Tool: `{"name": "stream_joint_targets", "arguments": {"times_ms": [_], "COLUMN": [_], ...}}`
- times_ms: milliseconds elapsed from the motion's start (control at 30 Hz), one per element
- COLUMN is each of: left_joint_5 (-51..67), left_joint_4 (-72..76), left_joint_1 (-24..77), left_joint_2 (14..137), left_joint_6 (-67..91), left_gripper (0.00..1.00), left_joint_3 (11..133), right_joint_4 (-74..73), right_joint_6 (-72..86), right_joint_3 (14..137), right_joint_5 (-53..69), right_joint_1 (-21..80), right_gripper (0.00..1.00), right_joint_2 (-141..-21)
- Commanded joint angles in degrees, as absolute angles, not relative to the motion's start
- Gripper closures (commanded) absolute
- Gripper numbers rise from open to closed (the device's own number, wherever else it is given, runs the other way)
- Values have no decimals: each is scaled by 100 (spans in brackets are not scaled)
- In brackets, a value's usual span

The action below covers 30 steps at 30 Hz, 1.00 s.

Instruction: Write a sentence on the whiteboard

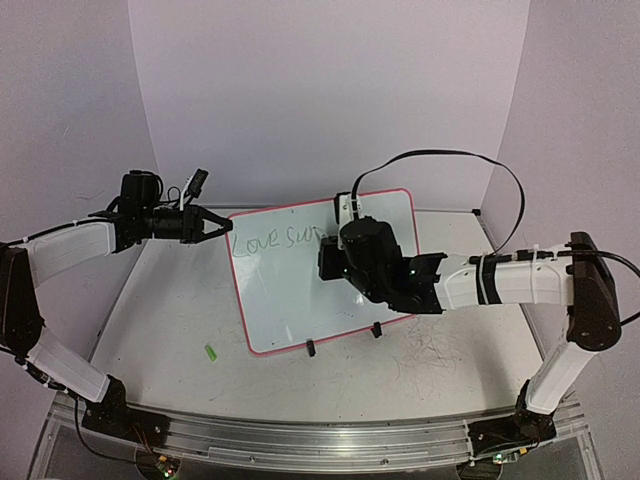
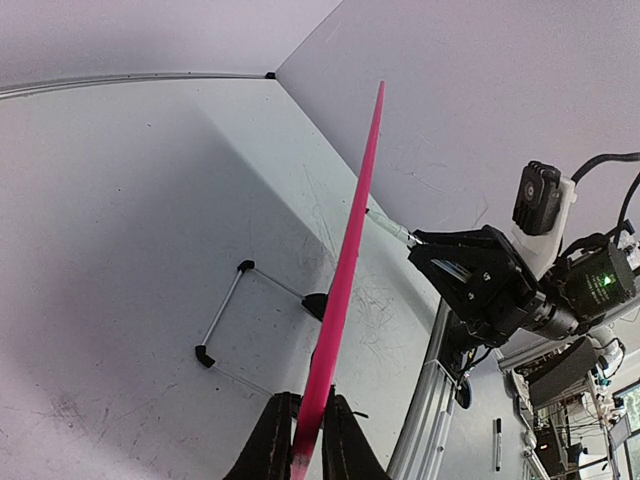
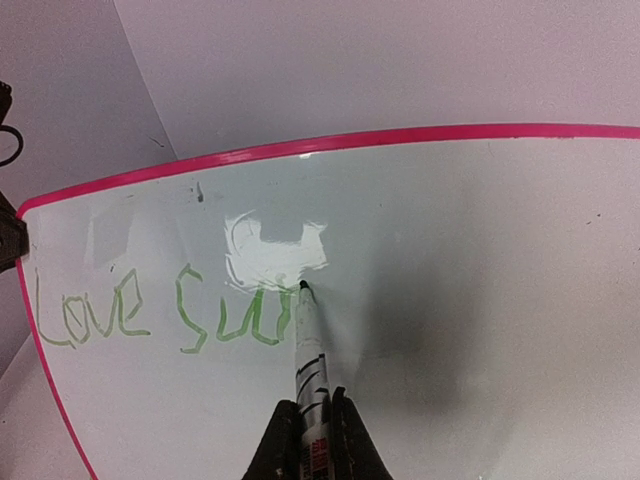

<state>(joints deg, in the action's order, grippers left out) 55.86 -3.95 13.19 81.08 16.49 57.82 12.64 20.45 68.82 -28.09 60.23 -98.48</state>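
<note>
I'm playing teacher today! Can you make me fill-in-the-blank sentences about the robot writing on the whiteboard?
1. The right gripper holds a ____ to the whiteboard.
2. The sentence starts with the word ____.
3. The left gripper pinches the whiteboard's rim, and the writing is ____ in colour.
Missing words: marker; Love; green.

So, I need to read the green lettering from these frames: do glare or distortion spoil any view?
Right wrist: a glare patch on the pink-rimmed white whiteboard meets the last letters of the thin green handwritten sentence beside the white marker pen; the lens bows the rim. Top external: lettering small, faint. Left wrist: board edge-on, nothing legible.
</note>
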Motion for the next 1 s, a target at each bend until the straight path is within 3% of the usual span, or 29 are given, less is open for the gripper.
{"name": "stream_joint_targets", "arguments": {"times_ms": [0, 967], "left_joint_5": [5830, 5839], "left_joint_4": [-226, -223], "left_joint_1": [1361, 1362], "left_joint_2": [7946, 7935], "left_joint_6": [1573, 1573], "left_gripper": [88, 88], "left_joint_3": [5756, 5754], "right_joint_4": [1383, 1568], "right_joint_6": [1946, 1837], "right_joint_3": [6844, 6733], "right_joint_5": [-2848, -2761], "right_joint_1": [5960, 5878], "right_gripper": [100, 100], "right_joint_2": [-9604, -9697]}}
